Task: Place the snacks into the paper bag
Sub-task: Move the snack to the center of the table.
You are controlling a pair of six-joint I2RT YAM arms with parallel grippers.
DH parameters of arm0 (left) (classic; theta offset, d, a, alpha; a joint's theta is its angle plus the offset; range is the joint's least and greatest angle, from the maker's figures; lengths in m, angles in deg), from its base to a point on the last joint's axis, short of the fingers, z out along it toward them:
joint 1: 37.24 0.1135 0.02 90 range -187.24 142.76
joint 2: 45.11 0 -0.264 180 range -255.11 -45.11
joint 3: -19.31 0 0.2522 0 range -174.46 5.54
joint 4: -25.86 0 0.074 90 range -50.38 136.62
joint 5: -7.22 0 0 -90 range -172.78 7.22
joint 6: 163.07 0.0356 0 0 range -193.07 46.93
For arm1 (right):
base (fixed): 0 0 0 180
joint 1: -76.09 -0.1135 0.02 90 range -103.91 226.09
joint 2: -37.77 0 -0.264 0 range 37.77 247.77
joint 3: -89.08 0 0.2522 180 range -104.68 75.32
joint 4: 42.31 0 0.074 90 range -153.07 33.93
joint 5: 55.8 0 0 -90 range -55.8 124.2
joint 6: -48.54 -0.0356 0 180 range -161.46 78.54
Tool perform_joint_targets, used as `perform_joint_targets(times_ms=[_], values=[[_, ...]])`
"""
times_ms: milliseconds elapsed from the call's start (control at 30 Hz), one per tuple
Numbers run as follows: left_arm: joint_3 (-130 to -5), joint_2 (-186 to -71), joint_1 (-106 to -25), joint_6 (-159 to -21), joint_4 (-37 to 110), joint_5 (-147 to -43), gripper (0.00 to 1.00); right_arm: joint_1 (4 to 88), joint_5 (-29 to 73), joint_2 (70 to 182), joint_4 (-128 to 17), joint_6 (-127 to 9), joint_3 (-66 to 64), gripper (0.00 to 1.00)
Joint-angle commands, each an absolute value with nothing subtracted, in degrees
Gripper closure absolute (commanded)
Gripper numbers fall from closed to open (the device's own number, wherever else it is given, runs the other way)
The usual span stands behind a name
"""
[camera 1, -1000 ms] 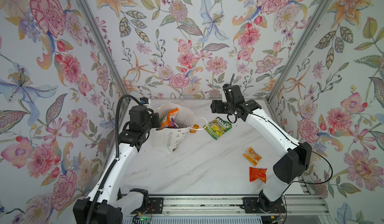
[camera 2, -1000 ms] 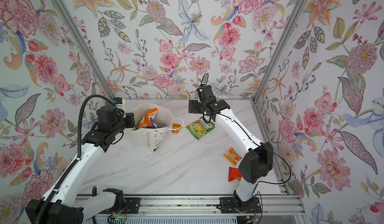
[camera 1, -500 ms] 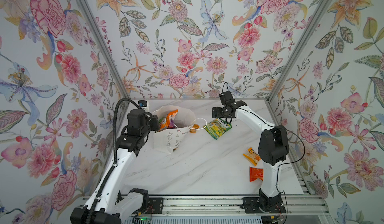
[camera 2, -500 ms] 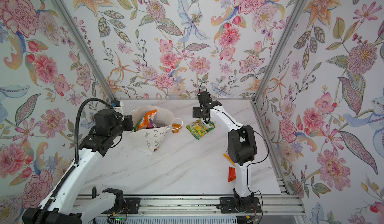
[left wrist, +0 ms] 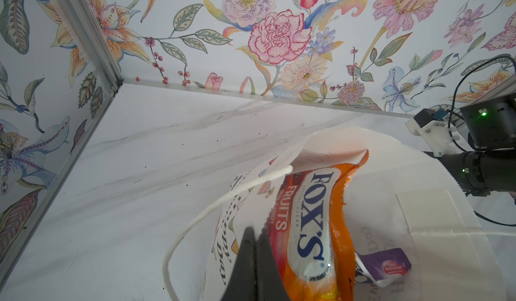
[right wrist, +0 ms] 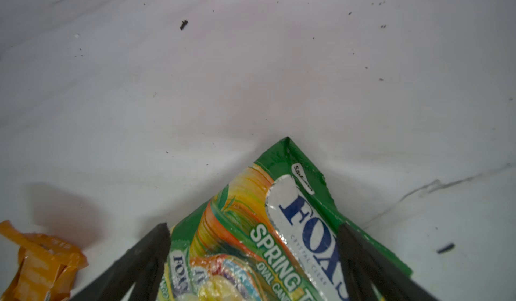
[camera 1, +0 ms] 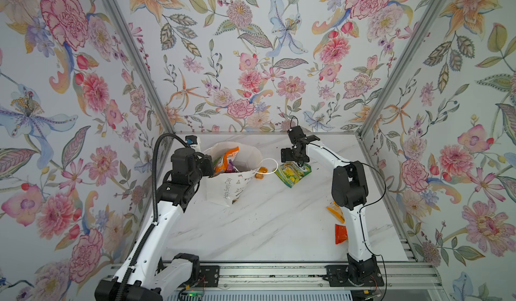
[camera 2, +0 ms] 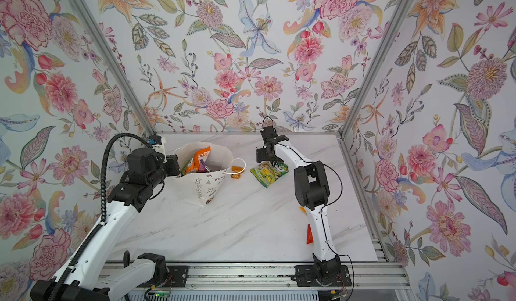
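Right wrist view shows the right gripper (right wrist: 252, 228) with its two black fingers spread wide over the green and yellow FOX'S Spring Tea packet (right wrist: 279, 215), which lies flat on the marble table (right wrist: 251, 76), just right of centre in both top views. Left of centre there, the white paper bag (camera 1: 233, 186) stands open holding an orange FOX'S Fruits packet (camera 1: 226, 160) and a purple packet (camera 1: 230, 166), and the left gripper (left wrist: 255, 231) is pinched together on its rim. A small orange sachet (camera 1: 260, 173) lies between bag and green packet beside the cord handle (camera 1: 277, 165), and two orange sachets (camera 1: 336, 214) lie at lower right by the right arm (camera 1: 349, 185).
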State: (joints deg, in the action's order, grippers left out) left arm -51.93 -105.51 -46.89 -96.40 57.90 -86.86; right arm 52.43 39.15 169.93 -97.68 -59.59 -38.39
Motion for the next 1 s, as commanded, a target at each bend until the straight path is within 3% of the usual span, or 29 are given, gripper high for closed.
perform_joint_targets(times_ms=[0, 333, 667, 967], values=[[-51.41, -104.34, -46.30, -95.31, 55.92, -85.87, 1.00, 53.12, 38.88, 170.91, -100.88, -58.78, -39.54, 0.05], [-51.45, -104.42, -46.29, -95.74, 55.88, -86.25, 1.00, 52.42, 37.55, 165.74, -98.45, -60.66, -28.47, 0.05], [-51.56, -104.63, -46.27, -95.74, 55.88, -86.48, 1.00, 50.41, 34.71, 153.07, -88.79, -68.48, -7.58, 0.05], [-51.50, -104.70, -46.28, -95.74, 55.79, -86.67, 1.00, 46.41, 32.96, 143.78, -83.08, -72.47, 9.22, 0.12]])
